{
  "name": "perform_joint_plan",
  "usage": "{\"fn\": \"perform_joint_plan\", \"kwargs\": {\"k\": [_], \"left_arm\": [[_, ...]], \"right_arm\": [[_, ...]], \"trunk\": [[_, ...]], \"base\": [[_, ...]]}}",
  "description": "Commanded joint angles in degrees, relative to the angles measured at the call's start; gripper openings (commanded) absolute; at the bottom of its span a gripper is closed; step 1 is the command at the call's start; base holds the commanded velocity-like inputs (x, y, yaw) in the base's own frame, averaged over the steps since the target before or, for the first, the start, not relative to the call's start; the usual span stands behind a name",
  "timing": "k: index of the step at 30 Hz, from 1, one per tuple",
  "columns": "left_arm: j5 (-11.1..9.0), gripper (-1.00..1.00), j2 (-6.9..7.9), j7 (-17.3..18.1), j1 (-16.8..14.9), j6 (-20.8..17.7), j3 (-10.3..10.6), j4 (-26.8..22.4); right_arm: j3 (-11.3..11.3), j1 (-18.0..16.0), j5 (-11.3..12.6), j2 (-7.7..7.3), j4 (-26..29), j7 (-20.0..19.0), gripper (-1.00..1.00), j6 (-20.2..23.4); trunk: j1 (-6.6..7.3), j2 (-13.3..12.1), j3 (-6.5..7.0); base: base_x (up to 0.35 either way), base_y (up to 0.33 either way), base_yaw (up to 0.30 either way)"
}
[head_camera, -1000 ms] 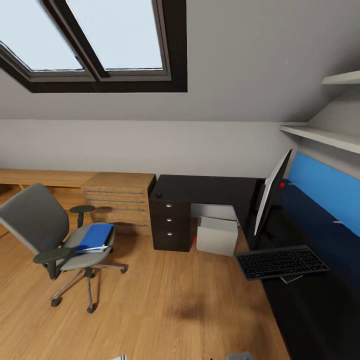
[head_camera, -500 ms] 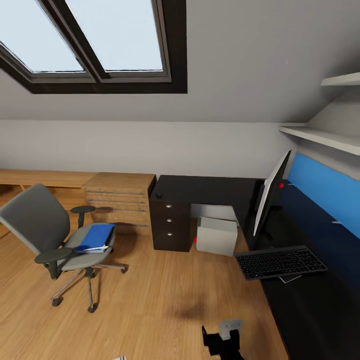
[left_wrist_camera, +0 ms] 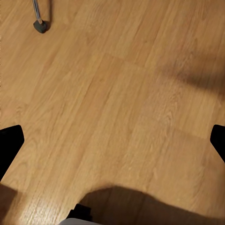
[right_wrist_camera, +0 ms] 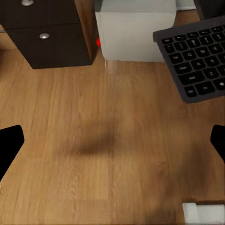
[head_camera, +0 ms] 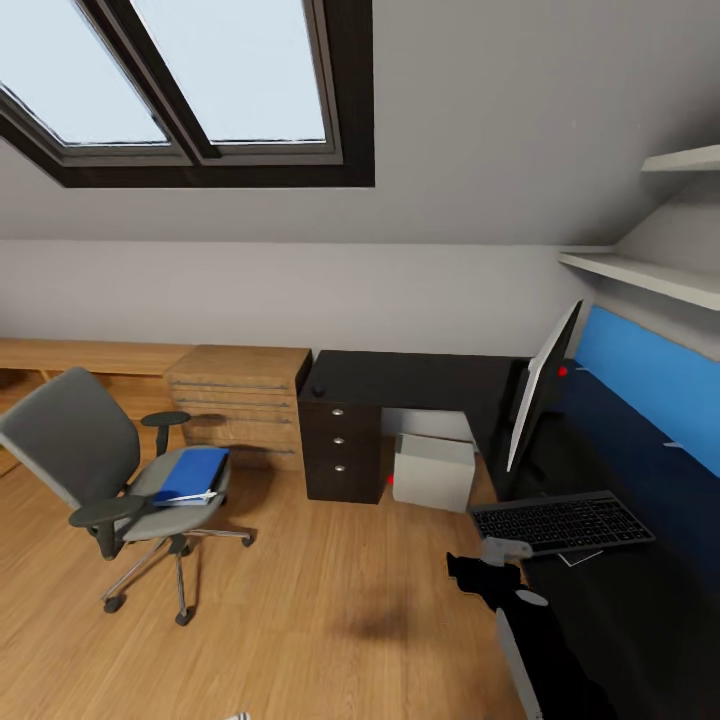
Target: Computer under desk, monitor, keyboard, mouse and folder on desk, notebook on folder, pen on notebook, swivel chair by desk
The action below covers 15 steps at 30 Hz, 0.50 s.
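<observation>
The grey swivel chair stands on the floor at the left, well apart from the desk, with the blue folder on its seat. The black L-shaped desk carries the monitor and the keyboard, which overhangs the front edge. A small black mouse lies on the desk's far left corner. The grey-white computer sits under the desk. My right gripper hangs open over the floor near the keyboard. My left gripper is open above bare floor. Notebook and pen are hidden.
The dark drawer unit stands beside the computer. Low oak cabinets run along the back wall. A chair castor shows in the left wrist view. White shelves and a blue wall panel hang above the desk's right wing.
My right arm has risen into the head view from the bottom edge, moving up and right toward the keyboard's front edge. Chair, folder and desk items have not moved.
</observation>
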<state>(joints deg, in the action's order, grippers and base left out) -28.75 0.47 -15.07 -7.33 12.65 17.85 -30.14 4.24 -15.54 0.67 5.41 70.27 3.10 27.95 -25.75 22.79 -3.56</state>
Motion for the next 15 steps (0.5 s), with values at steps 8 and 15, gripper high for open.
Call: {"fn": "perform_joint_plan", "kwargs": {"k": [8,15], "left_arm": [[-0.24,1.0,0.06,-0.41,-0.06,0.5,0.37,0.0],[-0.17,1.0,0.06,-0.4,-0.05,0.54,0.5,0.0]], "right_arm": [[3.41,-0.34,4.1,-0.03,2.79,0.24,1.0,4.19],[3.95,-0.36,4.55,-0.97,2.97,0.1,1.0,4.45]], "trunk": [[-0.04,0.13,-0.13],[-0.04,0.13,-0.13]], "base": [[0.0,0.0,0.0],[0.0,-0.109,0.0]]}}
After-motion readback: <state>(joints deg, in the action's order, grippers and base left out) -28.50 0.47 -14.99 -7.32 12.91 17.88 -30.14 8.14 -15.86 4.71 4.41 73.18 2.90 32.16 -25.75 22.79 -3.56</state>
